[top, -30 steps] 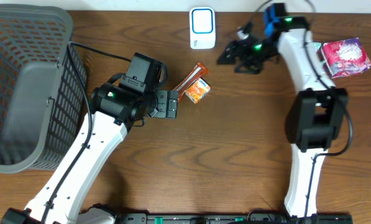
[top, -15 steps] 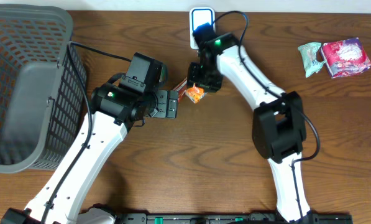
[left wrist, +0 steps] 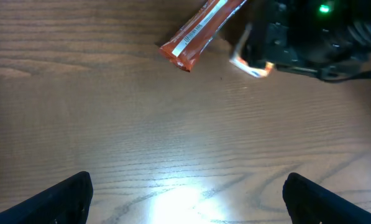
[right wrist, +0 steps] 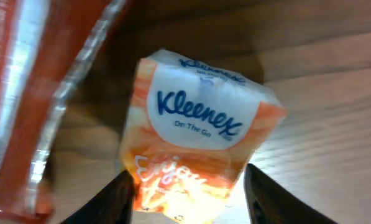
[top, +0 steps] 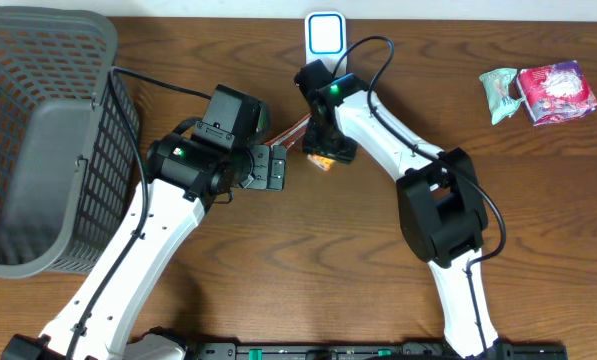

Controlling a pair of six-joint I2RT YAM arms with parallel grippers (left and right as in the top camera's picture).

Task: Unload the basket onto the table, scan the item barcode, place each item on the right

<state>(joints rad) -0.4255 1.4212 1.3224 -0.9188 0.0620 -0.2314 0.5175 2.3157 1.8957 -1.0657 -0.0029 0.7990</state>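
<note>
Entry: tissue pack (right wrist: 197, 130), orange and white, lying near table centre, at 6 o'clock of the white scanner (top: 325, 35), with an orange snack bar (top: 293, 130) just beside it at 10 o'clock. Over the last second the right gripper (right wrist: 191, 193) has been swinging in from the table's 2 o'clock corner. It is now standing over the pack, its fingers (right wrist: 124, 194) having narrowed from wide and now pressing on both sides of the pack. The left gripper (left wrist: 188, 199) is waiting at 9 o'clock of the pack, fingers fully apart, carrying nothing. Status: the pick is being made. The pack is seemingly not yet leaving the table, so presenting it to the scanner is still pending.
</note>
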